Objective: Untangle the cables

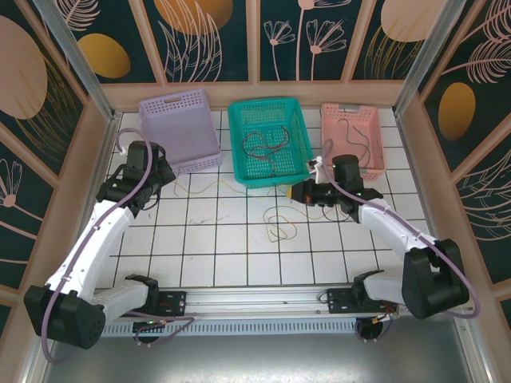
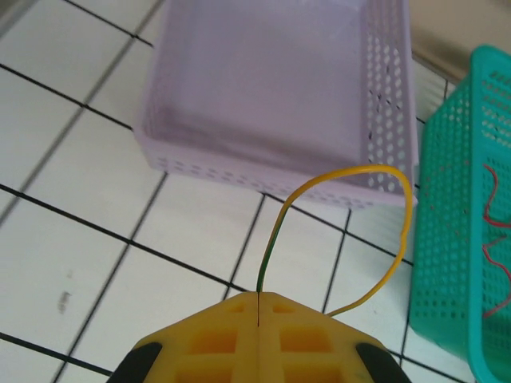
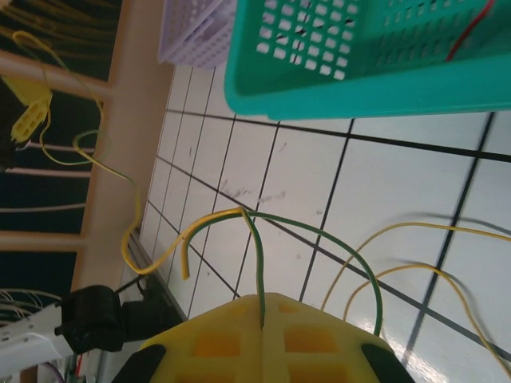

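Jaws of the left gripper [image 2: 259,307] are pressed together on a yellow-green cable [image 2: 351,170] that arches toward the lilac basket [image 2: 263,163]. The right gripper [image 3: 262,309] pinches a green-and-yellow cable [image 3: 256,271] just before the teal basket [image 3: 335,92]. Between the arms a loose cable loop [image 1: 281,225] lies on the white tiles [image 1: 215,255]; farther back, red and dark cables [image 1: 267,144] lie in the teal basket and one dark cable [image 1: 355,140] lies in the pink basket [image 1: 375,120].
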Motion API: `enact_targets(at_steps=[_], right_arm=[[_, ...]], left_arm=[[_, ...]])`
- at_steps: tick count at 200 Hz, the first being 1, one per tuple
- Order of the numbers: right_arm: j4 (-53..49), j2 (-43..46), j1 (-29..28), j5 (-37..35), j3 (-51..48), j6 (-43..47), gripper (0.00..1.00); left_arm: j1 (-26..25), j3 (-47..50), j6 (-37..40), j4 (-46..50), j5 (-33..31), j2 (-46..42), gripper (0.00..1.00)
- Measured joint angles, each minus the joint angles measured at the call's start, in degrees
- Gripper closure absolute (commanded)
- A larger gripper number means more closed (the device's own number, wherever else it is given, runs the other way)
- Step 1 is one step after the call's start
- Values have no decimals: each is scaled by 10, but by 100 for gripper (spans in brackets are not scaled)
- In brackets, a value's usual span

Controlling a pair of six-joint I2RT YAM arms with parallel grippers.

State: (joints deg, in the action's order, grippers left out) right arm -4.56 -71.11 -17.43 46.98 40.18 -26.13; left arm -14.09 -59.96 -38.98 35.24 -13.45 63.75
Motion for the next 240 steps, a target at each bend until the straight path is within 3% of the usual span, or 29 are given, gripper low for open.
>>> enact_targets(at_steps=[20, 36, 81, 123, 158, 199, 240], right_arm=[[-14, 12, 15, 2, -6, -2, 100], [-44, 13, -5, -9, 1, 17, 100], [-143, -39, -163, -69, 78, 115, 100], [-204, -113, -283, -77, 131, 197, 100], [-222, -197, -366, -71, 214, 252, 100], [-221, -259, -416, -61, 294, 281, 100], [-215, -305, -419, -34, 355, 271, 100]], left_arm=[[7, -24, 11, 8, -22, 5, 100], [9, -54, 18, 10, -24, 17, 100], [10, -221, 26, -38, 34, 110, 100], [18, -450, 30, -86, 109, 253, 100], [24, -577, 30, -88, 175, 353, 100], [26, -654, 14, -88, 270, 457, 100], [48, -669, 3, -106, 299, 492, 100]])
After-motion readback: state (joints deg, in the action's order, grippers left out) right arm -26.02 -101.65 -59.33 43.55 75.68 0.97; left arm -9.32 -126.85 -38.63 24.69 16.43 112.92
